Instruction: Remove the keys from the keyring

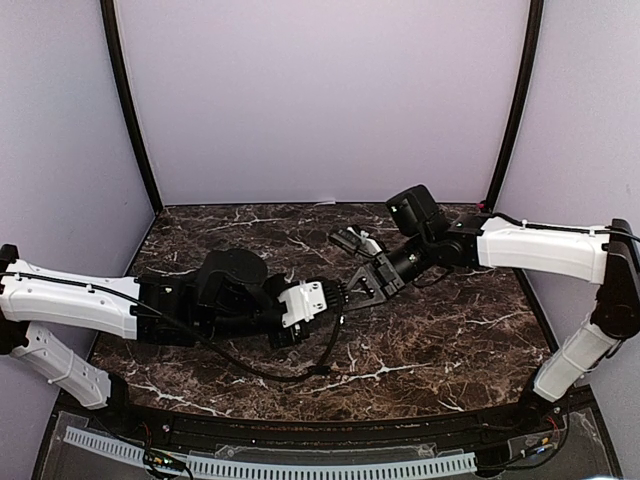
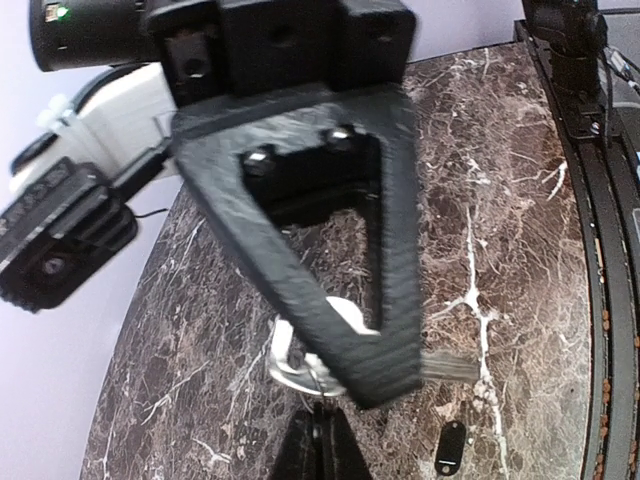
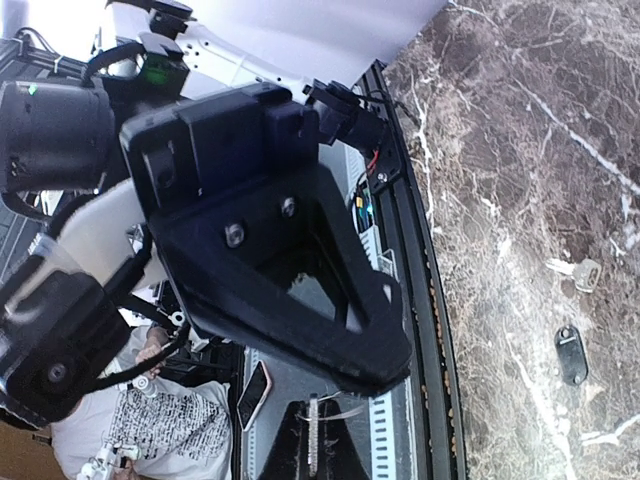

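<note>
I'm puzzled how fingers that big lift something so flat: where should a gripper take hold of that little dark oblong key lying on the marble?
Probably across its narrow middle, one finger on each long edge, coming straight down. The dark oblong key lies flat on the table, so only its thin, near-parallel long sides offer a hold.

No words, numbers or signs can be read in any of the views. In the right wrist view, a white shirt [image 3: 165, 435] at the bottom left has small dark marks printed on it. They are too blurry to read.
</note>
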`<state>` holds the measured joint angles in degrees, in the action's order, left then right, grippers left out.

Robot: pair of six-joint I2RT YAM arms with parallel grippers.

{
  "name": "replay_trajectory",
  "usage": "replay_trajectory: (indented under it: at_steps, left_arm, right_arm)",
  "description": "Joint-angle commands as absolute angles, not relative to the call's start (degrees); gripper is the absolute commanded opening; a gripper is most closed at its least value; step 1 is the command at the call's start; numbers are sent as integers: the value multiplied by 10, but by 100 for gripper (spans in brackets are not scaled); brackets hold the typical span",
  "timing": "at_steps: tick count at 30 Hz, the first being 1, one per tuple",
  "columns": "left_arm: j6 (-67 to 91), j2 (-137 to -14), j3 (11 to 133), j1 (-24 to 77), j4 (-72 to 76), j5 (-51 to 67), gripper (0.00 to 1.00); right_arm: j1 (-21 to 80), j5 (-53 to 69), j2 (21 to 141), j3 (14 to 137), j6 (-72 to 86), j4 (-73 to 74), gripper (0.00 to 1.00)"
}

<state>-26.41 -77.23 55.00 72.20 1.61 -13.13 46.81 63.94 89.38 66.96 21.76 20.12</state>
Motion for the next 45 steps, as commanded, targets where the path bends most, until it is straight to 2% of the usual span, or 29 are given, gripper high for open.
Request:
replay_trajectory:
  at_steps: [1, 9, 14, 24, 33, 38, 45]
  left_arm:
    - [-298, -773, 539, 740, 3, -123, 0]
    - [-275, -777, 539, 740, 21, -135, 0]
    - [-220, -769, 535, 741, 64, -140, 0]
    - [-132, -764, 520, 739, 131, -119, 0]
    - [-48, -787, 513, 730, 196, -131, 0]
    - [-25, -795, 503, 720, 227, -128, 0]
    - [-24, -814, 491, 718, 238, -141, 0]
  right_arm:
    - [463, 683, 874, 669, 240, 126, 0]
    - [463, 677, 884, 680, 228, 153, 0]
    - [466, 626, 901, 701, 167, 240, 0]
    - [489, 570, 912, 737, 112, 308, 0]
    - [495, 554, 884, 739, 101, 322, 18]
    - [502, 526, 863, 744, 86, 332, 33]
    - [500, 453, 840, 755, 83, 354, 41]
